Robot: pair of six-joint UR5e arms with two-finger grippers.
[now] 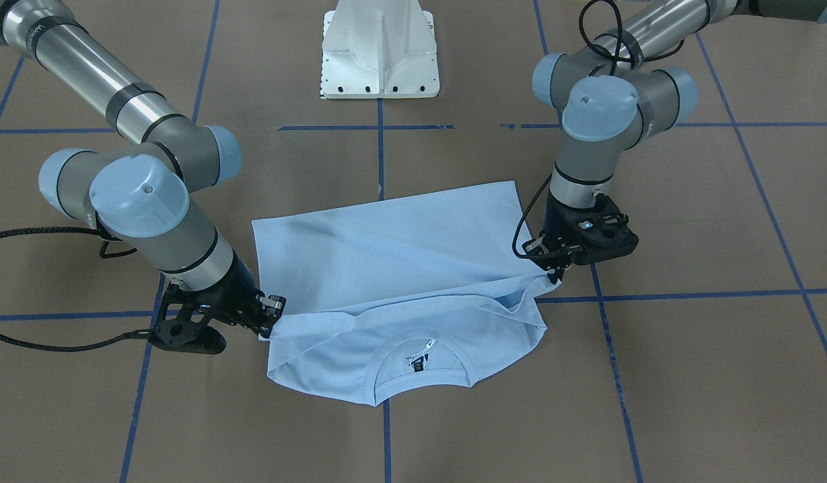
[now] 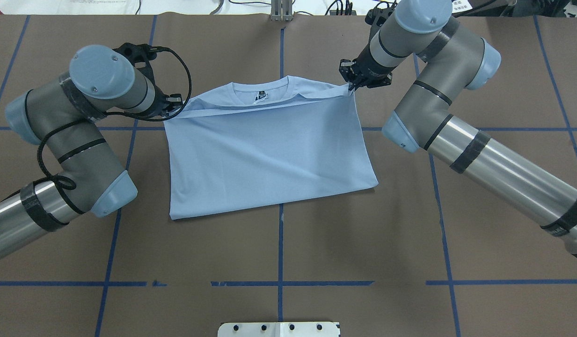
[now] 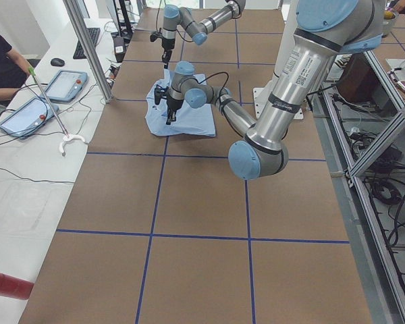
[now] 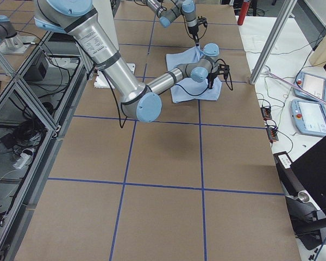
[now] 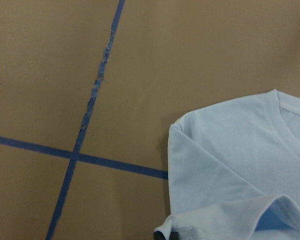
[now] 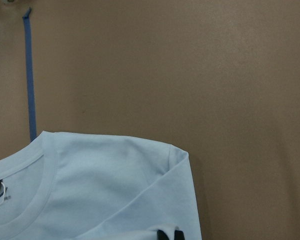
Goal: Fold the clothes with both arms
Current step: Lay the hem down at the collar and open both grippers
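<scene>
The light blue T-shirt (image 2: 269, 154) lies on the brown table, its lower half folded up over the chest so the hem edge runs just below the collar (image 2: 260, 91). The label shows inside the collar (image 1: 420, 365); the chest print is hidden. My left gripper (image 2: 178, 106) is shut on the hem corner at the overhead view's left, and it also shows in the front view (image 1: 554, 274). At the opposite corner my right gripper (image 2: 351, 85) is shut on the hem (image 1: 272, 320). The left wrist view shows the shoulder and a pinched fold (image 5: 230, 215). Dark fingertips (image 6: 162, 234) touch fabric in the right wrist view.
The white pedestal base (image 1: 379, 54) stands behind the shirt. Blue tape lines (image 2: 280, 243) grid the table. Beside the table's far side runs a white bench with tablets (image 3: 27, 115), a person (image 3: 0, 61) and a red cylinder (image 3: 7, 283). Metal framing (image 4: 22, 103) borders the robot's side.
</scene>
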